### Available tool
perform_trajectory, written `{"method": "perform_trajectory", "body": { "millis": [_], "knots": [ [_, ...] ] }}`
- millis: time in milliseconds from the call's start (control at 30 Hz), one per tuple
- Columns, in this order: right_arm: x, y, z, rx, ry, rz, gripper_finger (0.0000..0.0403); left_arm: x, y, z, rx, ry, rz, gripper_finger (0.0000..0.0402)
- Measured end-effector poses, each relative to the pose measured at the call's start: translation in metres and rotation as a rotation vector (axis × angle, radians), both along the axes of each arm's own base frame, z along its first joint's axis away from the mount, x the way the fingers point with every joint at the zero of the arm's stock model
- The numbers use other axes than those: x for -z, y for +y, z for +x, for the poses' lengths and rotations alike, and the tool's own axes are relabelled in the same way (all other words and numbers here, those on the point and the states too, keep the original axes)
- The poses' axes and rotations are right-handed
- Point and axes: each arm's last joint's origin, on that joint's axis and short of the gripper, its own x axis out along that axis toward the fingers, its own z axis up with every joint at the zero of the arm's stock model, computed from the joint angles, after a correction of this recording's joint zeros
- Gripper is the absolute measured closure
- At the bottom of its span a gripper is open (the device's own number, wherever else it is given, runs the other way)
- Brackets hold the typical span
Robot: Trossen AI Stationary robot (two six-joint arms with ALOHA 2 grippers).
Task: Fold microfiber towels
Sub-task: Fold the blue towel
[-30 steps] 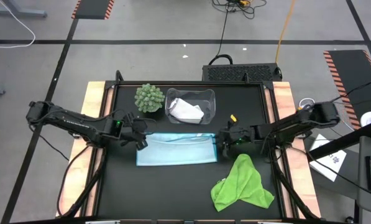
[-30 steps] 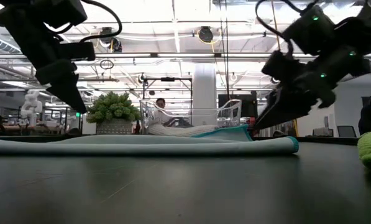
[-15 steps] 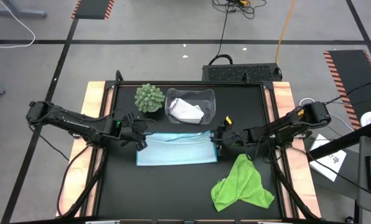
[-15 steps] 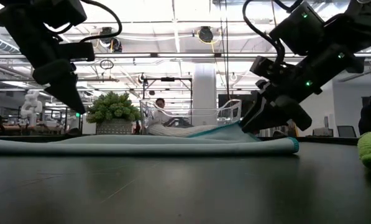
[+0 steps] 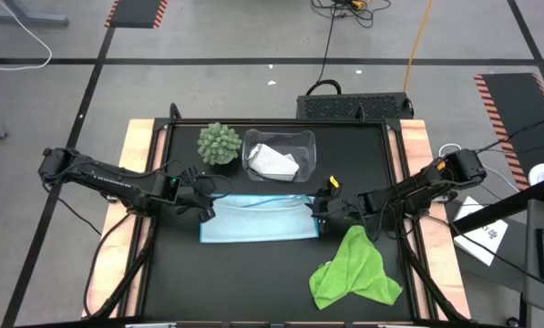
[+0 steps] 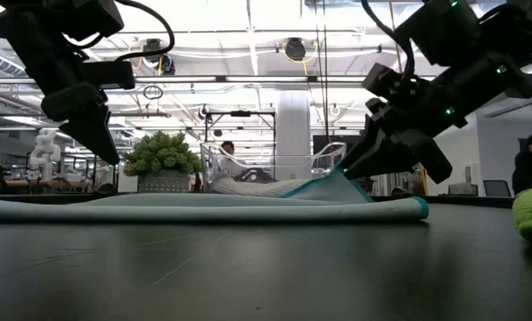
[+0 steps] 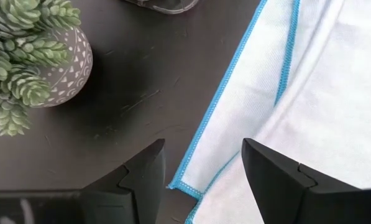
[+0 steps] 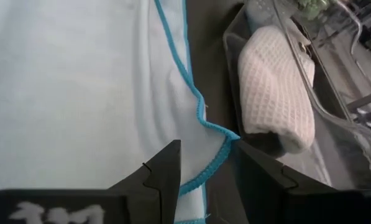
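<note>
Right tool [image 5: 319, 209]: fingers open at the blue towel's [image 5: 258, 219] far right corner, which stands clear of the surface [image 5: 253, 273] in a small peak.
Left tool [image 5: 208, 207]: fingers spread, holding nothing, poised just above the towel's left edge.
Blue towel: folded flat between the two tools.
Green towel [image 5: 354, 271]: crumpled just beside the right tool, nearer the front edge.
White towel [image 5: 273, 161]: in the bin [image 5: 303, 141] beyond both tools, plant [image 5: 218, 143] beside it.

Soft blue cloth towel [image 5: 256, 219] lies on matt black table [image 5: 253, 273]; clear glossy plastic bin [image 5: 279, 155].
</note>
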Motion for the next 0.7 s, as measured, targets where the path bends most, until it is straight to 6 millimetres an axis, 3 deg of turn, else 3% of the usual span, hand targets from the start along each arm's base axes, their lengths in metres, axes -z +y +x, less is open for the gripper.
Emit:
{"method": "perform_trajectory", "body": {
  "millis": [467,700],
  "knots": [
    [-0.0003,0.0030,-0.0018,0.023,0.011,-0.059,0.0273,0.0000,-0.0001,0.0001,0.000,-0.001,-0.005,0.0194],
    [-0.0010,-0.0060,0.0019,-0.004,-0.004,0.021,0.0273,-0.0004,-0.0003,0.0009,0.002,-0.010,-0.009,0.0193]
  ]
}}
